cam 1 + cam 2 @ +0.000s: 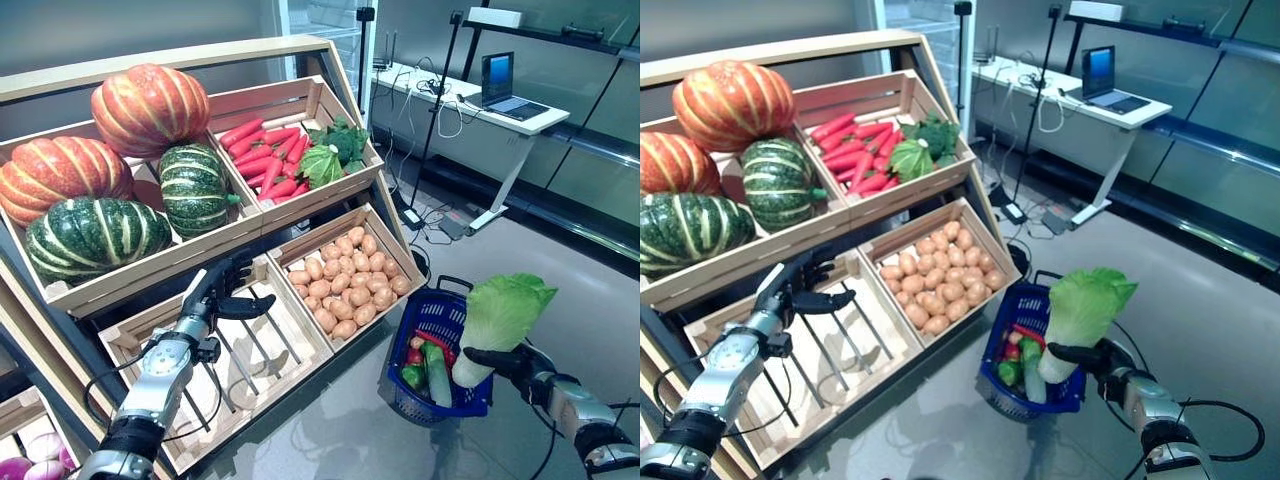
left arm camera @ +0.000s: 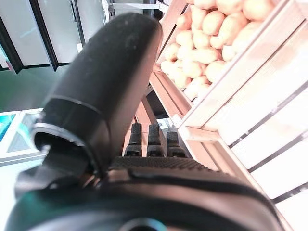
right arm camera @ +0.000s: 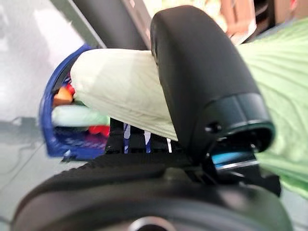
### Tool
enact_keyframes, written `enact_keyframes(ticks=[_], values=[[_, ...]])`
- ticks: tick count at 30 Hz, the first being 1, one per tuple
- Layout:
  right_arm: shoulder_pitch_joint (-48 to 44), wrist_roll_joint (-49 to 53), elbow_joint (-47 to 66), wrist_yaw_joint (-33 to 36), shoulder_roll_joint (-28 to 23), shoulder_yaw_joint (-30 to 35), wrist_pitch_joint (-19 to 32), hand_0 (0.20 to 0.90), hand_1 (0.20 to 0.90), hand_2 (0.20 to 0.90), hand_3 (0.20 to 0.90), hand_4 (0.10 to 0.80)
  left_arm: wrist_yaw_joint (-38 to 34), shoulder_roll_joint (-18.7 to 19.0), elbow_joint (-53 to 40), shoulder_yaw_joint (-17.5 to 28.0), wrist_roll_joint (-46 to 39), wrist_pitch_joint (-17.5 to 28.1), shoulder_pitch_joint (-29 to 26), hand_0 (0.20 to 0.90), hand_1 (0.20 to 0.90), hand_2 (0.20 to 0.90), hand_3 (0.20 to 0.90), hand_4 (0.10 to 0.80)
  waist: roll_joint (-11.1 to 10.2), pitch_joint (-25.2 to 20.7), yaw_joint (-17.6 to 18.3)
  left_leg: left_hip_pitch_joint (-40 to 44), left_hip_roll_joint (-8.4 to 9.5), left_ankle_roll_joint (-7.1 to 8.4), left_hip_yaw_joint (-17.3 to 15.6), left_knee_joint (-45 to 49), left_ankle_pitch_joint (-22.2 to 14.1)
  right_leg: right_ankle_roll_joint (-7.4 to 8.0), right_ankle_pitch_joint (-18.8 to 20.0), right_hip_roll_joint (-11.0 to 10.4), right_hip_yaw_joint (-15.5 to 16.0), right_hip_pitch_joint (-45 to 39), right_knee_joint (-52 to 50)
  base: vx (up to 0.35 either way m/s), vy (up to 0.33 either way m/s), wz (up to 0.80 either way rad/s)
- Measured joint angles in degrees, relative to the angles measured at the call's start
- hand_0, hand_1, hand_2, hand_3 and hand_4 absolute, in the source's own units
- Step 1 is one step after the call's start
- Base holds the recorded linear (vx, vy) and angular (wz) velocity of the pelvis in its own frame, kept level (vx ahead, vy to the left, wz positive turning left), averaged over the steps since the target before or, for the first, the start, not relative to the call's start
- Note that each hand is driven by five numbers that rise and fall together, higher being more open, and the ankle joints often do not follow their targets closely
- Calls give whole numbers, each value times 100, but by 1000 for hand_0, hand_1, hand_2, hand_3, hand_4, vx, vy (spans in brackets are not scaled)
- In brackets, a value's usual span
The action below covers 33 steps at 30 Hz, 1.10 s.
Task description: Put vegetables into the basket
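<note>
Cabbage gripped over the basket
Right hand [image 1: 512, 362] curls round the pale-stemmed, green-leafed cabbage [image 1: 495, 322]; basket [image 1: 436, 313] just beside, contents partly hidden. Left hand [image 1: 222, 290] spread.

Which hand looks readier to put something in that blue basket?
The right hand: it grips the cabbage right above the basket. The left hand holds nothing, over the slatted crate.
</note>
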<state>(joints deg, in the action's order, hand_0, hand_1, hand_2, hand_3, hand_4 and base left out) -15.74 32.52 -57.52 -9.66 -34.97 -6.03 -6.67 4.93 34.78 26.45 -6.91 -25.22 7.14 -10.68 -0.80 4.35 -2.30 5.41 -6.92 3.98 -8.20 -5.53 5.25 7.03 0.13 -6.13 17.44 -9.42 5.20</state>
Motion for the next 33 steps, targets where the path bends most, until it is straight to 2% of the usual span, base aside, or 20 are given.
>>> enact_keyframes(ticks=[3, 4, 6, 8, 10, 11, 13, 14, 15, 18, 19, 20, 24, 30, 31, 32, 33], values=[[-341, 23, -355, 278, -11, 71, 57, 300, 300, 300, 300, 400, -30, -9, 85, -213, -293, 137, -82, 900, 900, 900, 900, 800, 68, 247, -36, -232, -20, -5, 2, 226, -21, -14, -62, -27, -22, 311, -292, -266, -11, -4], [-615, 134, -535, 379, -48, 70, 111, 300, 300, 300, 300, 400, -45, -6, 160, -379, -463, 203, -255, 900, 900, 900, 900, 800, 115, 425, -33, -565, -22, -17, 24, 459, -31, -37, -102, -45, -26, 621, -560, -405, 0, 3], [-1383, 384, -891, 560, -202, 71, 212, 300, 300, 300, 300, 400, -56, 1, 296, -719, -800, 289, -823, 900, 900, 900, 900, 800, 211, 932, -14, -1413, -32, -102, 101, 1132, -128, -92, -271, -208, -7, 1452, -1335, -338, 15, 14], [-1965, 449, -1007, 696, -307, 71, 222, 300, 300, 300, 300, 400, -67, 4, 332, -861, -951, 347, -1221, 900, 900, 900, 900, 800, 237, 1395, -28, -1975, 1, -150, 160, 1699, -259, -129, -494, -367, -20, 2067, -2069, -173, 26, 8], [-2493, 454, -998, 774, -344, 70, 289, 300, 300, 300, 300, 400, -98, 4, 327, -866, -1075, 401, -1458, 900, 900, 900, 900, 800, 200, 1808, -43, -2607, 54, -228, 163, 2509, -579, -186, -871, -621, -134, 2775, -3025, -211, 33, 4], [-2699, 474, -976, 797, -398, 60, 328, 300, 300, 300, 300, 400, -148, 4, 298, -869, -1170, 450, -1499, 900, 900, 900, 900, 800, 228, 1984, -58, -2894, 79, -232, 179, 2904, -718, -184, -1013, -713, -171, 3046, -3438, -224, 33, 6], [-3204, 670, -959, 902, -651, 26, 376, 300, 300, 300, 300, 400, -283, 32, 96, -875, -1420, 636, -1523, 900, 900, 900, 900, 800, 300, 2177, -97, -3847, 151, -309, 277, 4089, -1212, -200, -1501, -1040, -325, 3993, -4646, -135, 30, 16], [-3324, 670, -940, 954, -739, 27, 433, 300, 300, 300, 300, 400, -299, 19, 70, -876, -1506, 637, -1549, 900, 900, 900, 900, 800, 344, 2291, -107, -4122, 208, -331, 316, 4450, -1325, -177, -1656, -1147, -389, 4236, -5033, -153, 17, 22], [-3418, 669, -950, 985, -786, 20, 445, 300, 300, 300, 300, 400, -361, 24, 53, -885, -1513, 645, -1540, 900, 900, 900, 900, 800, 356, 2324, -148, -4396, 223, -351, 316, 4774, -1451, -242, -1792, -1235, -452, 4542, -5373, -142, 10, 13], [-3774, 671, -966, 1062, -895, -127, 452, 300, 300, 300, 300, 400, -586, 64, 2, -901, -1506, 911, -1569, 900, 900, 900, 900, 800, 411, 2379, -225, -5265, 235, -407, 333, 5758, -1779, -251, -2133, -1387, -652, 5385, -6306, -126, -16, 5], [-3905, 681, -968, 1091, -923, -167, 452, 300, 300, 300, 300, 400, -669, 66, -19, -920, -1491, 991, -1632, 900, 900, 900, 900, 800, 440, 2420, -240, -5553, 226, -399, 352, 6100, -1864, -309, -2242, -1428, -718, 5657, -6631, -118, -35, 12], [-4036, 749, -973, 1103, -926, -181, 452, 300, 300, 300, 300, 400, -770, 87, -44, -980, -1494, 1044, -1711, 900, 900, 900, 900, 800, 462, 2452, -253, -5834, 219, -414, 360, 6451, -2004, -432, -2395, -1471, -788, 5938, -6989, -94, -22, 8], [-4333, 880, -977, 1147, -928, -267, 453, 300, 300, 300, 300, 400, -903, 95, -95, -1154, -1494, 1100, -2056, 900, 900, 900, 900, 800, 540, 2537, -250, -6538, 258, -487, 440, 7240, -2240, -538, -2658, -1598, -946, 6600, -7775, -67, -4, 10], [-4535, 885, -980, 1167, -933, -404, 451, 300, 300, 300, 300, 400, -1079, 106, -353, -1218, -1496, 1264, -2168, 900, 900, 900, 900, 800, 549, 2541, -219, -7315, 205, -532, 475, 8079, -2451, -515, -2834, -1611, -1196, 7391, -8548, -38, 2, -5], [-4543, 891, -980, 1166, -934, -407, 449, 380, 380, 380, 380, 453, -1081, 107, -363, -1219, -1496, 1269, -2171, 900, 900, 900, 900, 800, 549, 2541, -215, -7396, 198, -530, 475, 8145, -2458, -507, -2839, -1610, -1225, 7487, -8618, -22, -17, -3], [-4546, 891, -982, 1166, -938, -407, 438, 900, 900, 900, 900, 800, -1098, 107, -374, -1218, -1496, 1292, -2170, 900, 900, 900, 900, 800, 549, 2541, -219, -7467, 189, -530, 474, 8200, -2458, -504, -2840, -1609, -1242, 7565, -8673, -13, -18, -5], [-4548, 894, -1011, 1166, -940, -406, 430, 900, 900, 900, 900, 800, -1125, 108, -376, -1216, -1496, 1315, -2172, 900, 900, 900, 900, 800, 549, 2541, -219, -7529, 170, -531, 481, 8252, -2463, -507, -2843, -1602, -1246, 7625, -8722, -6, -15, -4]])
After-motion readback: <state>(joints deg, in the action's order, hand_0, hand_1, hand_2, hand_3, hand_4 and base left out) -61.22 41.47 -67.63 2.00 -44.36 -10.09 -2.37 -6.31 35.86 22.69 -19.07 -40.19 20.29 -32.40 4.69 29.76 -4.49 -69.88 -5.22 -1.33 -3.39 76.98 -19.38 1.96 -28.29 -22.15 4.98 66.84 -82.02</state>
